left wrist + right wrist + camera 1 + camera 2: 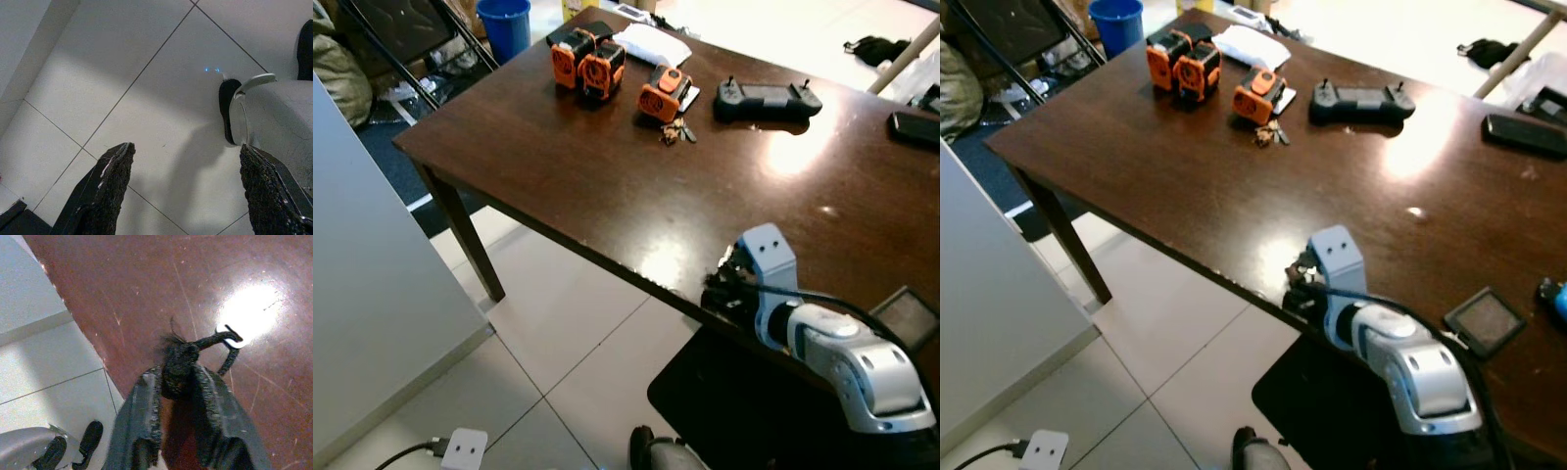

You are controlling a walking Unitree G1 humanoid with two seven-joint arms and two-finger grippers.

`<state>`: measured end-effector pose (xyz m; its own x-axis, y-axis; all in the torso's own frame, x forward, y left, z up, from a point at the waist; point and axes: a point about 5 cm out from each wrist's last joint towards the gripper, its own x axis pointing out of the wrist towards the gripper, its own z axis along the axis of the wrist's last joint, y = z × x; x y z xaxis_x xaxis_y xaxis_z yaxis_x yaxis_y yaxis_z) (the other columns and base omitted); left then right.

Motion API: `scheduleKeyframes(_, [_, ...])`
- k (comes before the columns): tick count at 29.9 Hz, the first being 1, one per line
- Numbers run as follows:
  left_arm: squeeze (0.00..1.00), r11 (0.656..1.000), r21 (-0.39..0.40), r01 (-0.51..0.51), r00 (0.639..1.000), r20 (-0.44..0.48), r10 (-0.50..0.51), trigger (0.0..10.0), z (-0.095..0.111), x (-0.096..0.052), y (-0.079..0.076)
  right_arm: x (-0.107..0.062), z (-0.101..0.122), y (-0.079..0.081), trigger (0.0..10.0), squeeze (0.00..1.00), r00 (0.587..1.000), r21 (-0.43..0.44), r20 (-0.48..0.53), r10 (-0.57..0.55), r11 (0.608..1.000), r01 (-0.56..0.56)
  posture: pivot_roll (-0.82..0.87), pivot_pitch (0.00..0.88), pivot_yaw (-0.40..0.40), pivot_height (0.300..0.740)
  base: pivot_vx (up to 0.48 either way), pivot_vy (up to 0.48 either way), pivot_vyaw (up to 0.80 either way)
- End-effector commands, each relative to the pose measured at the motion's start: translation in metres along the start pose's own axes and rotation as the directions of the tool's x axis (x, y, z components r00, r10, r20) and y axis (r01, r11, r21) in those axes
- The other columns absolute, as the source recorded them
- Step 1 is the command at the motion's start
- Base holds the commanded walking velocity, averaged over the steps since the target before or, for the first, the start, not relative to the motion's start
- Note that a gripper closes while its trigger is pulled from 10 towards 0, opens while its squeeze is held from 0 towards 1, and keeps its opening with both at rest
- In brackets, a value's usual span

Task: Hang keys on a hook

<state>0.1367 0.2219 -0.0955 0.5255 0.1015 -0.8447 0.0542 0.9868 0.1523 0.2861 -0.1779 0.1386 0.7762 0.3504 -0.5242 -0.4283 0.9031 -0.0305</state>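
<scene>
Right pincer (177,377) pinches small black object (182,363) over table (587,186)

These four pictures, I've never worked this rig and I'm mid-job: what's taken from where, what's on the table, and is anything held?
The top two are the head's two eyes, looking down at a brown table. The silver right arm ends in the right gripper, shut on a small black object at the near table edge; I cannot tell what it is. Far across lie keys, orange devices and a black controller. The lower pictures come from the wrists. The left gripper hangs open above floor tiles.
</scene>
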Motion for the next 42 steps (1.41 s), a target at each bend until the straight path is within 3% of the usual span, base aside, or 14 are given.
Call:
scheduleKeyframes(1, [0.0, 1.0, -0.005, -0.003, 0.999, -0.042, 0.003, 10.0, -0.013, -0.003, 0.001, 0.004, -0.03, 0.002, 0.0, 0.0, 0.99, 0.033, -0.141, 0.02, 0.999, -0.016, -0.12, 0.147, 0.056, 0.74, 0.0, 0.0, 0.0])
scheduleKeyframes(12, [0.0, 1.0, -0.014, -0.005, 0.999, -0.042, 0.004, 10.0, -0.013, -0.003, 0.001, 0.0, -0.035, 0.0, 0.0, 0.0, 0.986, 0.023, -0.164, 0.02, 1.0, -0.016, -0.12, 0.152, 0.053, 0.74, 0.0, 0.0, 0.0])
scheduleKeyframes(16, [0.0, 1.0, -0.015, -0.005, 0.999, -0.043, 0.004, 10.0, -0.014, -0.003, 0.001, 0.003, -0.016, 0.004, 0.0, 0.0, 0.998, 0.061, -0.008, 0.065, 0.996, -0.064, -0.12, 0.151, 0.056, 0.74, 0.0, 0.0, 0.0])
scheduleKeyframes(17, [0.0, 1.0, -0.016, -0.004, 0.999, -0.044, 0.004, 10.0, -0.014, -0.003, 0.0, 0.002, -0.001, 0.008, 0.0, 0.0, 0.988, 0.093, 0.114, 0.107, 0.989, -0.117, -0.12, 0.149, 0.059, 0.74, 0.0, 0.0, 0.0])
scheduleKeyframes(18, [0.0, 1.0, -0.016, -0.004, 0.999, -0.044, 0.004, 10.0, -0.014, -0.003, 0.0, 0.002, -0.001, 0.008, 0.0, 0.0, 0.988, 0.093, 0.114, 0.107, 0.989, -0.117, -0.12, 0.149, 0.059, 0.74, 0.0, 0.0, 0.0])
scheduleKeyframes(19, [0.0, 1.0, -0.015, -0.004, 0.999, -0.044, 0.003, 10.0, -0.014, -0.003, 0.0, -0.001, 0.017, 0.012, 0.0, 0.0, 0.955, 0.119, 0.253, 0.154, 0.975, -0.189, -0.12, 0.149, 0.061, 0.74, 0.0, 0.0, 0.0])
scheduleKeyframes(21, [0.0, 1.0, -0.015, -0.004, 0.999, -0.044, 0.003, 10.0, -0.014, -0.003, 0.0, -0.001, 0.017, 0.012, 0.0, 0.0, 0.955, 0.119, 0.253, 0.154, 0.975, -0.189, -0.12, 0.149, 0.061, 0.74, 0.0, 0.0, 0.0])
scheduleKeyframes(22, [0.0, 1.0, -0.015, -0.004, 0.999, -0.044, 0.004, 10.0, -0.014, -0.003, 0.001, -0.005, 0.029, 0.015, 0.0, 0.0, 0.922, 0.131, 0.342, 0.181, 0.962, -0.238, -0.11, 0.145, 0.065, 0.74, 0.0, 0.0, 0.0])
scheduleKeyframes(26, [0.0, 1.0, -0.014, -0.007, 0.999, -0.041, 0.006, 10.0, -0.012, -0.003, 0.002, -0.012, 0.048, 0.019, 0.0, 0.0, 0.854, 0.143, 0.479, 0.202, 0.942, -0.303, -0.11, 0.14, 0.07, 0.74, 0.0, 0.0, 0.0])
scheduleKeyframes(31, [0.0, 1.0, -0.012, -0.009, 0.999, -0.036, 0.008, 10.0, -0.01, -0.002, 0.002, -0.016, 0.058, 0.02, 0.0, 0.0, 0.815, 0.142, 0.544, 0.201, 0.935, -0.325, -0.11, 0.135, 0.073, 0.74, 0.0, 0.0, 0.0])
scheduleKeyframes(34, [0.0, 1.0, -0.01, -0.008, 1.0, -0.03, 0.008, 10.0, -0.008, -0.002, 0.003, -0.02, 0.071, 0.021, 0.0, 0.0, 0.753, 0.139, 0.629, 0.191, 0.926, -0.351, -0.11, 0.13, 0.08, 0.74, 0.0, 0.0, 0.0])
scheduleKeyframes(37, [0.0, 1.0, -0.009, -0.008, 1.0, -0.029, 0.008, 10.0, -0.007, -0.002, 0.003, -0.021, 0.075, 0.022, 0.0, 0.0, 0.734, 0.139, 0.652, 0.189, 0.922, -0.361, -0.11, 0.13, 0.08, 0.74, 0.0, 0.0, 0.0])
scheduleKeyframes(38, [0.0, 1.0, -0.008, -0.007, 1.0, -0.028, 0.007, 10.0, -0.006, -0.001, 0.003, -0.023, 0.082, 0.025, 0.0, 0.0, 0.699, 0.129, 0.685, 0.203, 0.912, -0.391, -0.11, 0.128, 0.083, 0.74, 0.0, 0.0, 0.0])
scheduleKeyframes(42, [0.0, 1.0, -0.005, -0.006, 1.0, -0.027, 0.006, 10.0, -0.006, -0.001, 0.003, -0.023, 0.092, 0.035, 0.0, 0.0, 0.653, 0.105, 0.721, 0.231, 0.895, -0.433, -0.11, 0.128, 0.084, 0.74, 0.0, 0.0, 0.0])
